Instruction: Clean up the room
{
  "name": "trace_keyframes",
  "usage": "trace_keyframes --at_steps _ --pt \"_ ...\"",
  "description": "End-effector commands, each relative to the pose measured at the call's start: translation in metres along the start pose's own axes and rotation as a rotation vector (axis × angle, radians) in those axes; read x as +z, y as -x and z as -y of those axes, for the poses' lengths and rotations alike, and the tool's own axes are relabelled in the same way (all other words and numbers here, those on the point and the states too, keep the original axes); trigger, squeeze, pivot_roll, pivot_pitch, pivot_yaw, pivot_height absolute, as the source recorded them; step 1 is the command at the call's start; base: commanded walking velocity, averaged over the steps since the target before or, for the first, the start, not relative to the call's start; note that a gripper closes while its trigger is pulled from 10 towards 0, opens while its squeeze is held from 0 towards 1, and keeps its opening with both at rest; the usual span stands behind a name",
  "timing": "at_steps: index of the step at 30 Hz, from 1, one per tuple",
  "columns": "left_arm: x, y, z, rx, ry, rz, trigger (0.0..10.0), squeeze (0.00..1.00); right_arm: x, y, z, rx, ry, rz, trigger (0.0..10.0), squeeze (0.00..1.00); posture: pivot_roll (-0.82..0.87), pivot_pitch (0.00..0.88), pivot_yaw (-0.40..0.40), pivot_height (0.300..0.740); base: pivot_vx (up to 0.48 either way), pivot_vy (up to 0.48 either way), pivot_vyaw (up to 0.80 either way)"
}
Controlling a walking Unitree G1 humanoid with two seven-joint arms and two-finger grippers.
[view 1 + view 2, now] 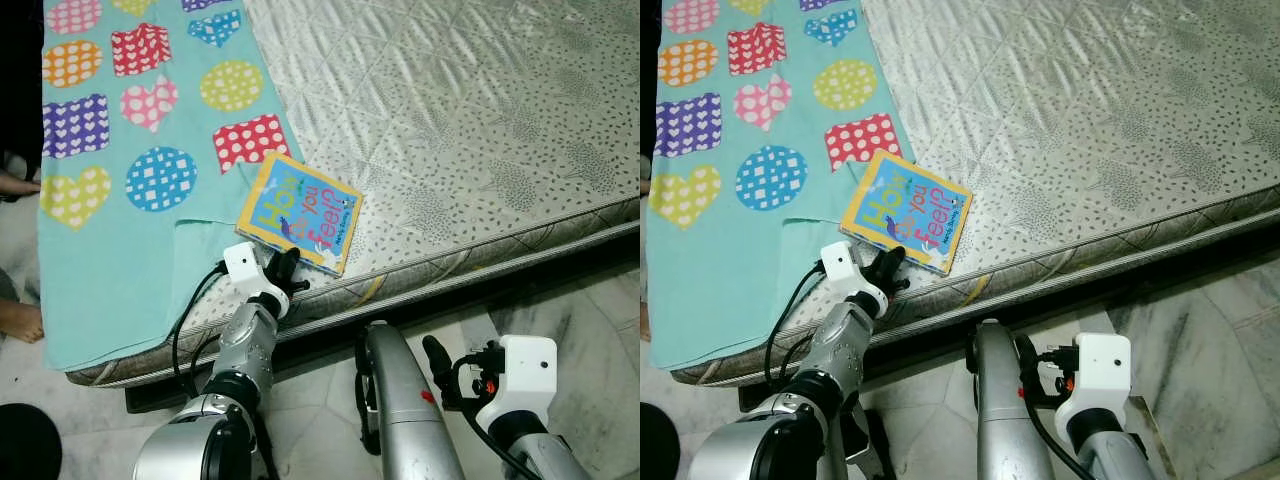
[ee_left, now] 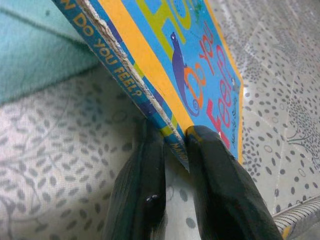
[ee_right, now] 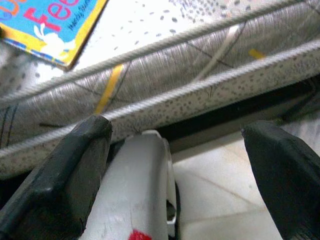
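My left arm stretched forward to bed (image 1: 480, 150) edge; left hand (image 1: 288, 268) pinching book (image 1: 300, 212) corner. Right hand (image 3: 175, 165) low beside mattress, fingers spread, empty.

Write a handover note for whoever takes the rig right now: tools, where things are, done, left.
Left tool: shut on the near edge of the book, one finger above the cover and one below, as the left wrist view shows.
Right tool: open, holding nothing, low beside the bed over the floor.
Book: lies on the mattress near its edge, one corner on the blanket, not lifted clear yet.
Done: book gripped.
Left: lift the book off the bed and put it away; probably the blanket needs tidying too.
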State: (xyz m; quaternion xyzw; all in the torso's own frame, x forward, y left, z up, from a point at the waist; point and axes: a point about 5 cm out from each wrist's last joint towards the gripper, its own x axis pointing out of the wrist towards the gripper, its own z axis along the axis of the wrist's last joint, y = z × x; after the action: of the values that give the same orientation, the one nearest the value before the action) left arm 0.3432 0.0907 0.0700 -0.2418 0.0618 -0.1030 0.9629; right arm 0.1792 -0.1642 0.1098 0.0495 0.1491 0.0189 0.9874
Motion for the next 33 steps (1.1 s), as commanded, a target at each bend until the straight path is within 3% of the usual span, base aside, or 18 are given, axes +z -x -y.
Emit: trace_keyframes --at_steps 1,15,27,33 --pt "-0.008 0.007 -0.008 0.036 -0.027 -0.021 0.0 0.00 -0.008 0.000 0.000 -0.004 -0.016 -0.032 10.0 0.00 -0.31 0.332 0.072 0.590 0.000 0.000 0.00" --pt "0.006 0.008 -0.011 0.059 -0.142 0.064 0.0 0.00 -0.007 -0.020 -0.003 0.000 -0.037 0.008 10.0 0.00 -0.28 0.270 0.094 0.590 0.000 0.000 0.00" --pt "0.035 0.002 -0.013 0.102 -0.258 0.164 0.0 0.00 -0.006 -0.046 -0.005 -0.001 -0.051 0.055 10.0 0.00 -0.24 0.187 0.112 0.590 0.000 0.000 0.00" --pt "0.036 0.004 -0.014 0.101 -0.259 0.170 0.0 0.00 -0.005 -0.057 -0.005 -0.004 -0.060 0.073 10.0 0.00 -0.23 0.158 0.115 0.590 0.000 0.000 0.00"
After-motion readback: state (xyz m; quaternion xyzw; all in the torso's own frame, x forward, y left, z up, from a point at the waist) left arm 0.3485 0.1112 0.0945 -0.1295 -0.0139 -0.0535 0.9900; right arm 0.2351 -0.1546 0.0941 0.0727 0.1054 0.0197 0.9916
